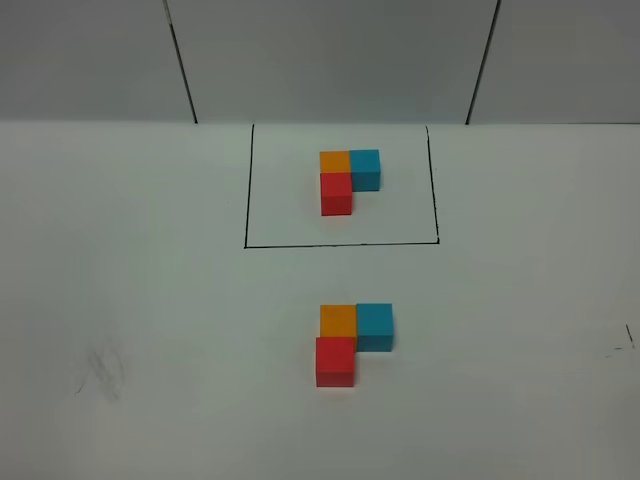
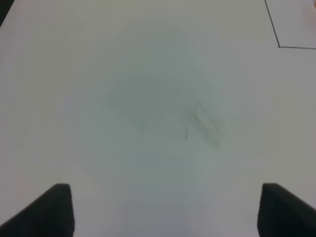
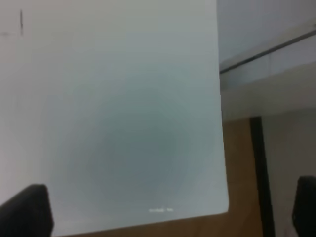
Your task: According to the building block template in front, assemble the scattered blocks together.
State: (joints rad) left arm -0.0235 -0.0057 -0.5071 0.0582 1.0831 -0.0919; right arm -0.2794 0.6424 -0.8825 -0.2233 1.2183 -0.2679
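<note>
Risk from my station: both grippers, left gripper (image 2: 163,210) and right gripper (image 3: 170,212), stand apart and empty, so any sweep toward centre frame could nudge the scattered blocks (image 1: 352,343), which already appear to match the building block template (image 1: 348,180).

Both arms are being kept out of the high view. The left gripper (image 2: 165,210) is being cut at its picture's edge, only two dark fingertips showing. The right gripper (image 3: 170,210) is likewise being cropped and blurred. The black outline (image 2: 291,34) is being clipped at two o'clock.
</note>
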